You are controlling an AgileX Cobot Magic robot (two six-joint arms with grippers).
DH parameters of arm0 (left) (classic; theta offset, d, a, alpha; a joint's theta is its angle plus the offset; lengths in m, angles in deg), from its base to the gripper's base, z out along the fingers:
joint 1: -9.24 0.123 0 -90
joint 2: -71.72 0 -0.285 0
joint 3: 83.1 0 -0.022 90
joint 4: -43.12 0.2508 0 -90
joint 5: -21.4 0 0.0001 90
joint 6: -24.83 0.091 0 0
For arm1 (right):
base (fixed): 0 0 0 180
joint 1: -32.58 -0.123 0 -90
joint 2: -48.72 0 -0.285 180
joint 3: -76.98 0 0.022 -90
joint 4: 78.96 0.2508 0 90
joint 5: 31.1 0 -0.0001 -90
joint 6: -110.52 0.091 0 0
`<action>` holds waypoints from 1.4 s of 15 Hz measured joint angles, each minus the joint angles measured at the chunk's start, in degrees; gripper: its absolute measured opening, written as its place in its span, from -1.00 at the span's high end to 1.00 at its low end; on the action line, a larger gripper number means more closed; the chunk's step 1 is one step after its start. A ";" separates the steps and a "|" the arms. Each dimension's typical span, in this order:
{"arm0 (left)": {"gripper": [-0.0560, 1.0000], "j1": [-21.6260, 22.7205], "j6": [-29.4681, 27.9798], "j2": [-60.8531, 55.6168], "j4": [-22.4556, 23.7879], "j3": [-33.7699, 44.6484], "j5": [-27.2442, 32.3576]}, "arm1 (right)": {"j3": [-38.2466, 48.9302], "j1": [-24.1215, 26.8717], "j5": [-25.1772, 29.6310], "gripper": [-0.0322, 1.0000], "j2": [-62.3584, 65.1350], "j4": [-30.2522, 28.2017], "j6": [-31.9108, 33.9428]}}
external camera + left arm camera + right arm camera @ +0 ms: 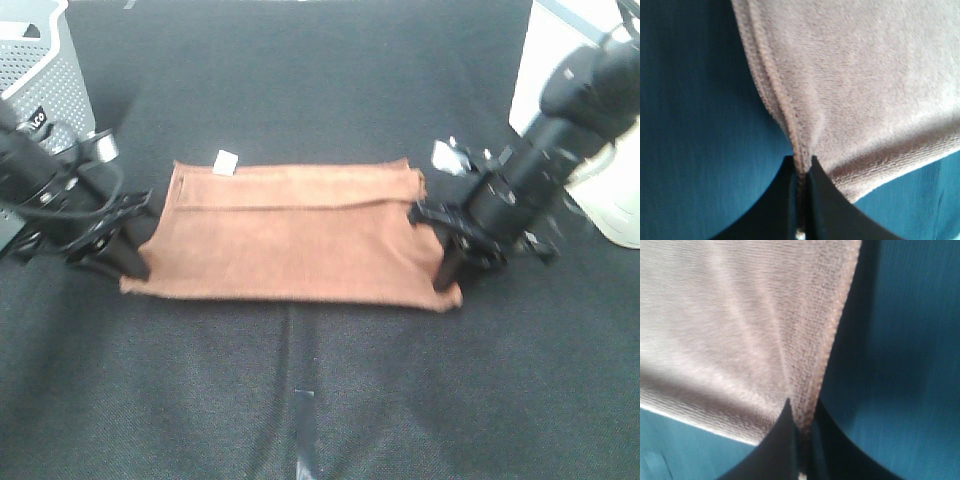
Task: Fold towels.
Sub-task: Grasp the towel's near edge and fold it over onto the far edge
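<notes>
The rust-brown towel lies folded on the dark cloth, with its small white tag at the far left corner. My left gripper is shut on the towel's near left corner; the left wrist view shows the black fingers pinching the hem of the towel. My right gripper is shut on the near right corner; the right wrist view shows its fingers pinching the towel's stitched edge. The near edge is lifted slightly off the cloth.
A grey perforated box stands at the far left. A white object sits at the far right edge. The dark table cover stretches in front of the towel, with a small pale mark on it.
</notes>
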 joint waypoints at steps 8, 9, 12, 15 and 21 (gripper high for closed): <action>0.88 -0.40 0.00 -2.86 -0.17 10.43 -4.01 | 11.75 -0.11 -5.90 0.94 6.76 1.26 -1.78; 0.88 -0.40 -0.29 -2.86 -0.06 9.11 -4.07 | 10.08 -0.11 -5.90 0.94 7.39 1.03 -1.83; 0.88 -0.40 -3.50 -3.15 0.40 3.21 -5.21 | 2.23 -0.11 -5.56 0.94 7.51 0.34 -1.83; 0.88 -0.40 -4.93 -2.29 0.63 -4.76 -9.17 | -8.59 -0.06 -5.27 0.94 3.32 0.06 -1.83; 0.88 -0.40 -5.04 6.30 0.86 -14.38 -10.20 | -19.42 -0.06 -4.64 0.94 -6.76 -0.29 -1.78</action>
